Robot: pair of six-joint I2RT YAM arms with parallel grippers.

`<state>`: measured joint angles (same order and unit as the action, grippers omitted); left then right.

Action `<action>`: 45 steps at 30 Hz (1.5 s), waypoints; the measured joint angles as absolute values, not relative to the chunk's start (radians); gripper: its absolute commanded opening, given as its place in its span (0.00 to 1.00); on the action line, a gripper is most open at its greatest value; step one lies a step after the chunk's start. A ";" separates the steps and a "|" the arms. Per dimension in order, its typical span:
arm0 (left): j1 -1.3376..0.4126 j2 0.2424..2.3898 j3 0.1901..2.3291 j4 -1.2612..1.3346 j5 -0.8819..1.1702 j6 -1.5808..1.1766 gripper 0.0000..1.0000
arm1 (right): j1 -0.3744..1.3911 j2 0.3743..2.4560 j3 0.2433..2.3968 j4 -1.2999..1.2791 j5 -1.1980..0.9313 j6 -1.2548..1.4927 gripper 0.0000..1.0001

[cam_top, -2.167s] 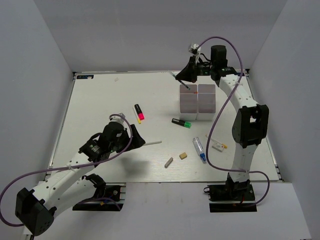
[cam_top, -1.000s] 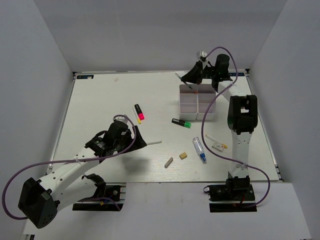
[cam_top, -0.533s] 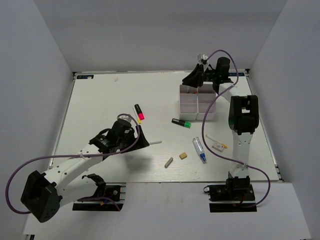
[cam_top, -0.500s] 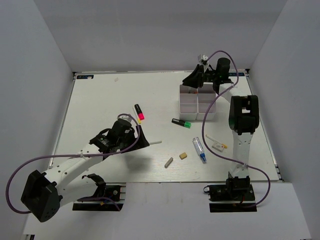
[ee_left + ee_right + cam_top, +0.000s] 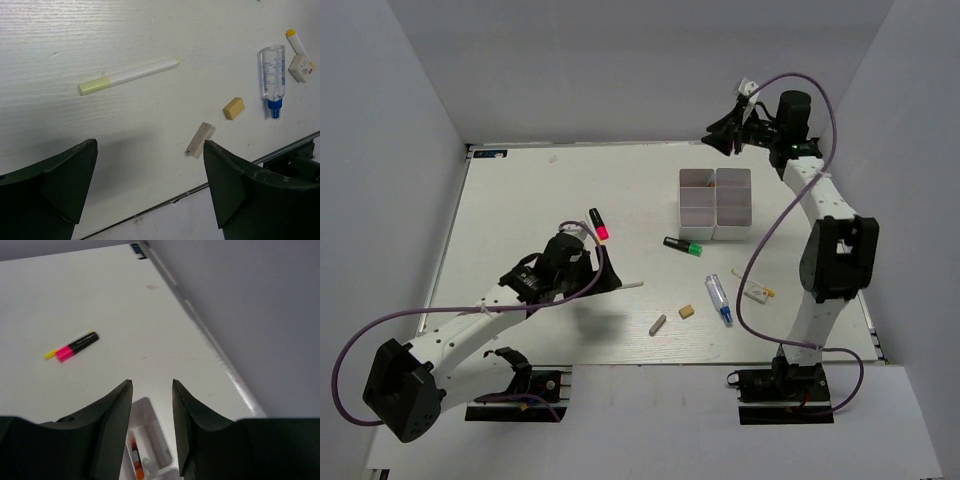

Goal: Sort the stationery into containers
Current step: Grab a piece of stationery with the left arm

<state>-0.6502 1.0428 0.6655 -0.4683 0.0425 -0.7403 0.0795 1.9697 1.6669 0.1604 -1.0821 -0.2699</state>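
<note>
The containers are one white box (image 5: 715,233) split into six compartments, at the back right. In the right wrist view a red-orange pen (image 5: 134,454) lies in a compartment of the box (image 5: 152,415). My right gripper (image 5: 724,141) (image 5: 152,383) hangs open and empty, high behind the box. My left gripper (image 5: 610,278) (image 5: 150,145) is wide open some way above the table, close by a pale stick (image 5: 626,287) (image 5: 129,75). Loose stationery includes a pink marker (image 5: 599,226) (image 5: 72,346), a green marker (image 5: 683,246), a blue-tipped tube (image 5: 719,298) (image 5: 272,75), a tan eraser (image 5: 687,311) (image 5: 233,108) and a grey eraser (image 5: 658,325) (image 5: 200,140).
A white eraser (image 5: 757,293) (image 5: 301,68) and a thin yellow-tipped pen (image 5: 744,279) (image 5: 297,42) lie right of the tube. The table's near edge (image 5: 210,187) runs just below the grey eraser. Grey walls close in the back and both sides.
My right gripper has opened, left the pen in the box, and moved back to the right. My left gripper has crept right toward the pale stick.
</note>
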 measured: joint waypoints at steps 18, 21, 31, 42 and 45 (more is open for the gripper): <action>-0.644 1.266 0.859 -0.402 0.066 -0.494 0.37 | 0.011 1.298 1.191 -0.450 -0.368 -0.395 0.55; -0.639 1.301 0.899 -0.427 0.013 -0.496 0.67 | 0.014 1.204 1.104 -0.540 -0.373 -0.429 0.32; -0.540 1.599 1.177 -0.562 -0.178 -0.601 0.54 | 0.013 1.041 0.953 -0.683 -0.371 -0.478 0.24; -0.337 1.822 1.338 -0.604 -0.104 -0.653 0.49 | 0.013 0.942 0.865 -0.697 -0.390 -0.472 0.25; -0.323 1.887 1.422 -0.628 -0.085 -0.660 0.49 | 0.013 0.927 0.852 -0.694 -0.398 -0.466 0.25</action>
